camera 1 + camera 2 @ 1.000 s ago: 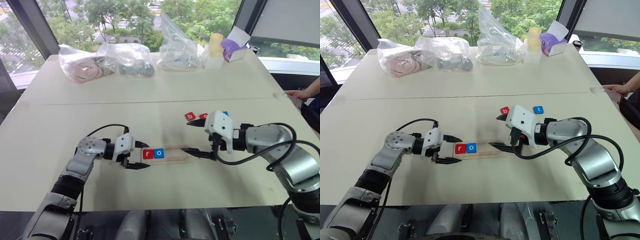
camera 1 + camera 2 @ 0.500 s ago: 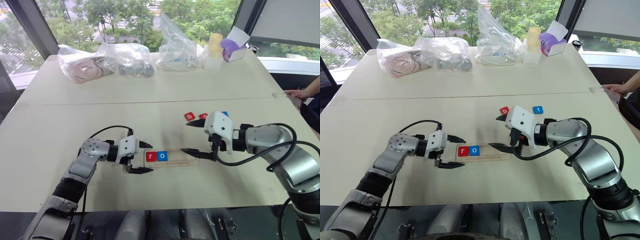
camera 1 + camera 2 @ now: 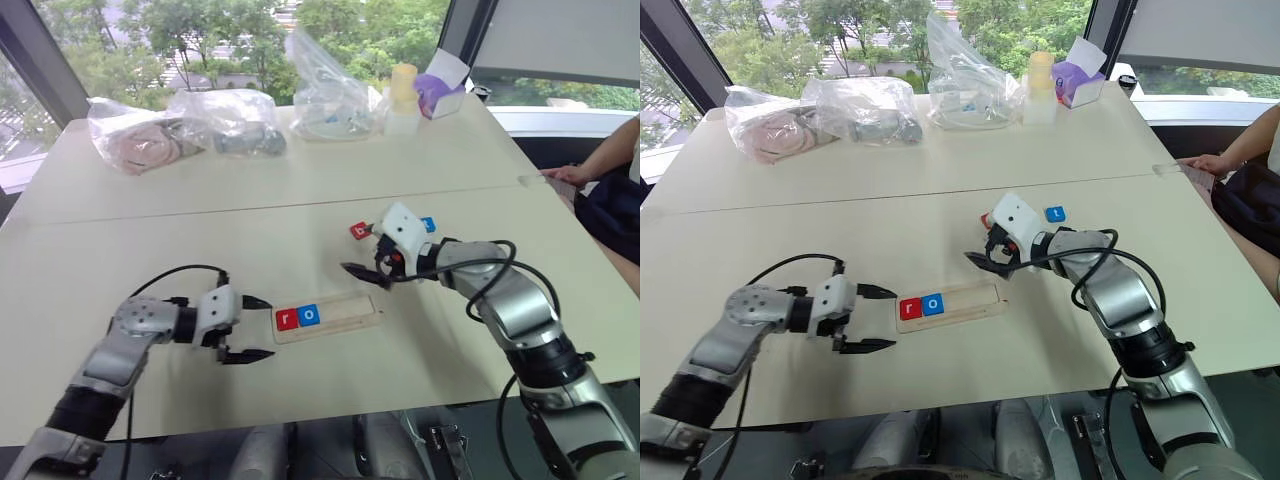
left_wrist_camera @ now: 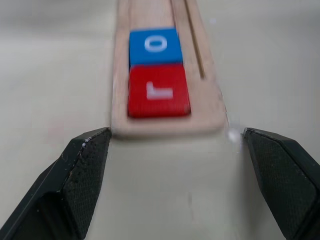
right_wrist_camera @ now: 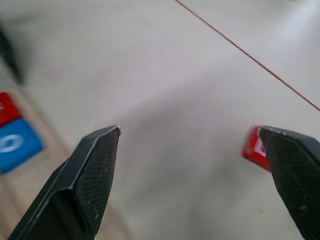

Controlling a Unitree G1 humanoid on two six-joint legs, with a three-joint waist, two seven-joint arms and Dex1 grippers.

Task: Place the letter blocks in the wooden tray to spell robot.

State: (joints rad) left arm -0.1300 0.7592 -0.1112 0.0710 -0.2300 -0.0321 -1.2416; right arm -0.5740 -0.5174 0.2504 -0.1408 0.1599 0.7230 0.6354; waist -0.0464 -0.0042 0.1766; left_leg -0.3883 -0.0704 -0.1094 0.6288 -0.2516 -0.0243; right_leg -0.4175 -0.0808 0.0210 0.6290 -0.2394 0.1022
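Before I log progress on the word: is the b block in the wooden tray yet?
No, the wooden tray holds only r and o.

The right tool [image 3: 992, 248] hides part of a red letter block [image 3: 359, 230] just behind it; its letter b can be read. In the right wrist view, one finger [image 5: 292, 165] covers part of that block, and the wooden tray [image 5: 20, 185] is cut off.
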